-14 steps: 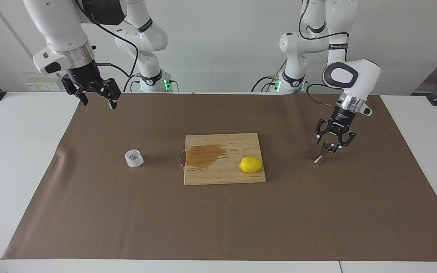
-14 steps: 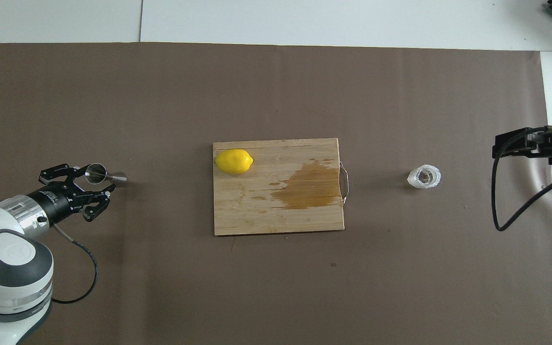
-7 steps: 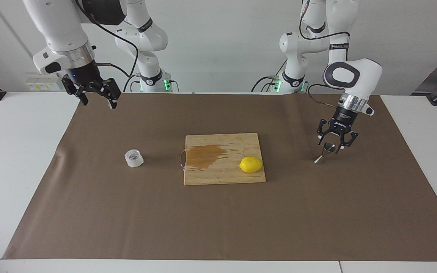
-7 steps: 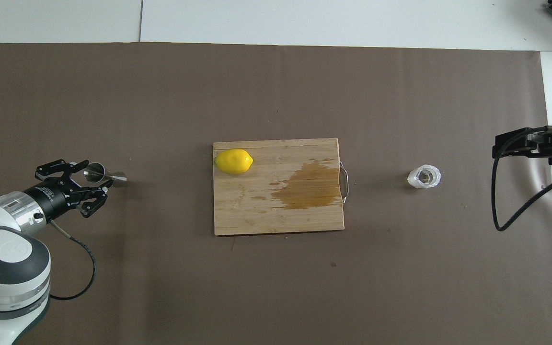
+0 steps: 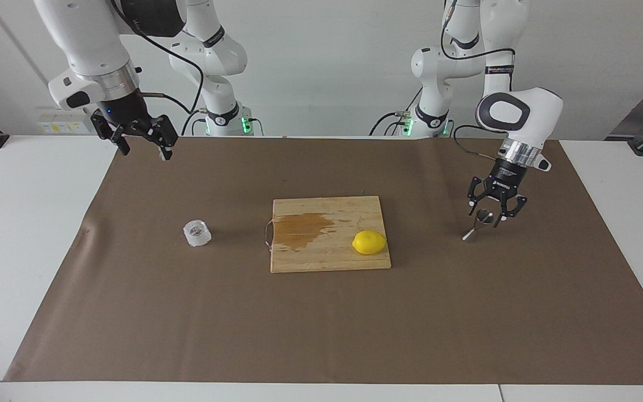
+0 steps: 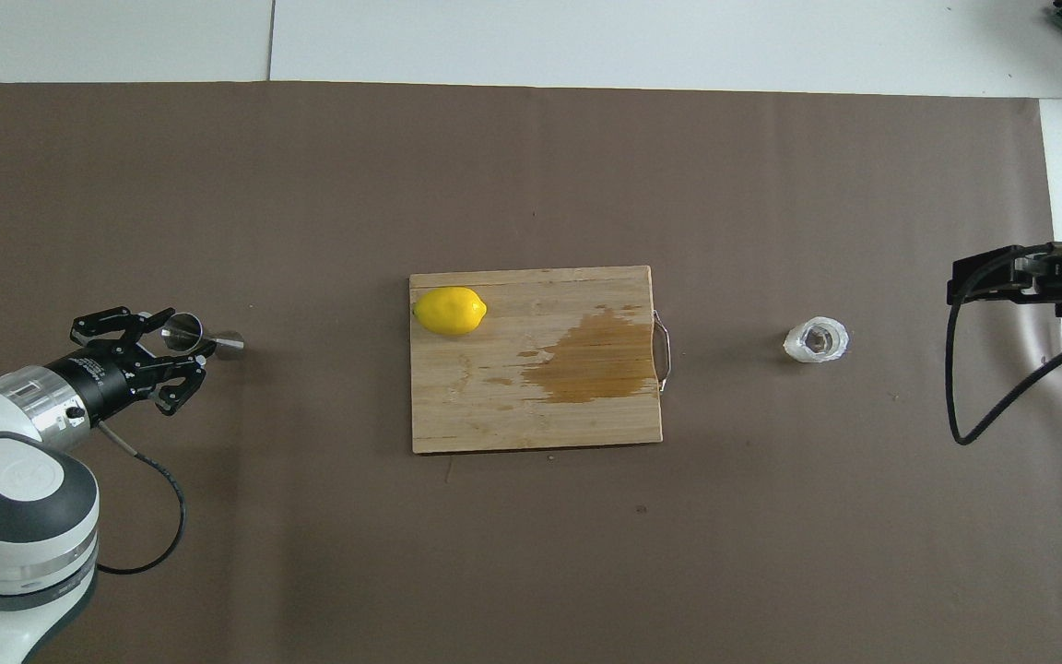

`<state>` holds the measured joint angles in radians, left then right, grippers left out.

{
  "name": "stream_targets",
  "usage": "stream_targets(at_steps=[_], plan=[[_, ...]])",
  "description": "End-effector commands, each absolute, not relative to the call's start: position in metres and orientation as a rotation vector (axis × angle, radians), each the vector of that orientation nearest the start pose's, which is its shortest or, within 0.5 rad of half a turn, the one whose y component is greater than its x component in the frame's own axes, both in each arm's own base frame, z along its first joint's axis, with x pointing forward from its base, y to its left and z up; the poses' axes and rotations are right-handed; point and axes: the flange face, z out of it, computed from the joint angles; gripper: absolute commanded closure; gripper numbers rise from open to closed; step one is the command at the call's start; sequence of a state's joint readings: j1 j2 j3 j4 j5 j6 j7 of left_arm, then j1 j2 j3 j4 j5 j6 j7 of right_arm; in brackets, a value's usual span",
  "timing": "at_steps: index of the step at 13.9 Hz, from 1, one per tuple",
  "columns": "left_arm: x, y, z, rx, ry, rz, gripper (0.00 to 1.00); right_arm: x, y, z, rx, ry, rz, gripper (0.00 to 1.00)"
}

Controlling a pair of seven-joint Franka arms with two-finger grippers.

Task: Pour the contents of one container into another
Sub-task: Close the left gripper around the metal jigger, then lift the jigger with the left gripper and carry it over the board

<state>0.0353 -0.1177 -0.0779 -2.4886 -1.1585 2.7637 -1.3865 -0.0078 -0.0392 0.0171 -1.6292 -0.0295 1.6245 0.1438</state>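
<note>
Glass cup [image 5: 197, 233]: one, on the mat toward the right arm's end.
Jigger [image 5: 479, 224]: one, upright.
Lemon [image 5: 369, 242]: one.
Left gripper [image 5: 493, 214]: around jigger's top; grip unclear.
Right gripper [image 5: 142, 144]: open, waiting.

a plain white wall [image 5: 327, 61] rises at the robots' end of the flat white surface [image 5: 25, 234]. a large brown paper-like mat [image 5: 321, 324] covers most of that surface, its white margins showing at both ends. a pale wall socket strip [image 5: 62, 126] sits low on the wall. the lighting is even and soft.
</note>
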Motion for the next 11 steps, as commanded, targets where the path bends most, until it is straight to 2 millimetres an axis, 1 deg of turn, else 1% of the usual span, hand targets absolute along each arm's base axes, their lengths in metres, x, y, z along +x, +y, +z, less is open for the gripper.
stream_targets(at_steps=[1,2,3,4,6,7,8,9,11], plan=[[0.481,0.017,0.355,0.907,2.282,-0.166,0.43,0.543,-0.001,0.624,-3.142,0.217,-0.044,0.00],[0.482,0.018,0.356,0.905,2.282,-0.165,0.46,0.543,-0.001,0.624,-3.142,0.217,-0.044,0.00],[0.482,0.018,0.356,0.905,2.282,-0.165,0.55,0.543,0.000,0.624,-3.141,0.217,-0.044,0.00],[0.482,0.018,0.356,0.905,2.282,-0.165,0.65,0.543,0.000,0.624,-3.141,0.217,-0.044,0.00],[0.482,0.018,0.356,0.908,2.280,-0.167,1.00,0.543,0.000,0.624,-3.141,0.217,-0.044,0.00],[0.484,0.017,0.357,0.908,2.277,-0.173,1.00,0.543,0.000,0.624,-3.141,0.217,-0.044,0.00],[0.488,0.017,0.363,0.900,2.268,-0.177,1.00,0.543,-0.001,0.624,-3.142,0.217,-0.044,0.00],[0.498,0.015,0.369,0.879,2.261,-0.202,1.00,0.543,0.000,0.624,-3.141,0.217,-0.044,0.00],[0.506,0.002,0.389,0.893,2.216,-0.266,1.00,0.543,-0.001,0.624,-3.142,0.217,-0.044,0.00]])
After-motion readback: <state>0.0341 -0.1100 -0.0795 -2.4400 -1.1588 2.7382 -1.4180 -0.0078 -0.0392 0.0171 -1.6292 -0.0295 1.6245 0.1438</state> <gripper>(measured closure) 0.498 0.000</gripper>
